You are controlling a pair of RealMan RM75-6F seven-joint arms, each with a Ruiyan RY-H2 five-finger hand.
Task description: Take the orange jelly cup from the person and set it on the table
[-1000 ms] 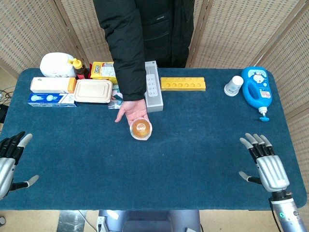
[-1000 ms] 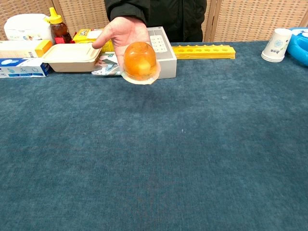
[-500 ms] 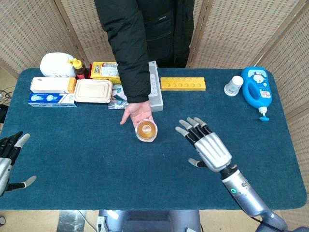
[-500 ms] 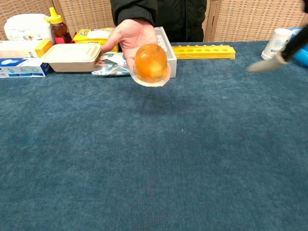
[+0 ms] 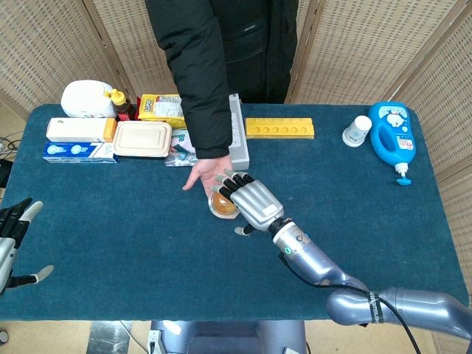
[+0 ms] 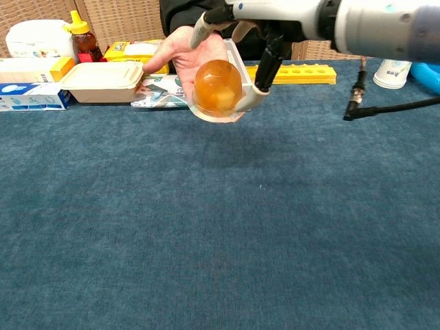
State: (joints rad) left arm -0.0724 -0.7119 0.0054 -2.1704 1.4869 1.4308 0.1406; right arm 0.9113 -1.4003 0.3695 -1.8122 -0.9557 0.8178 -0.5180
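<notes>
While the jelly cup [image 6: 218, 86] sits on the person's palm [image 6: 184, 51], held up above the table [image 5: 147, 243], the right robot hand [image 5: 251, 200] reaches over it with fingers [image 6: 265, 69] spread, one lying beside the cup; whether any touches it I cannot tell. Behind the cup on the table are a grey box [image 5: 236, 140] and a yellow tray [image 5: 279, 128]. Far from the cup, at the table's edge, the left robot hand [image 5: 13, 243] hovers spread, holding nothing.
</notes>
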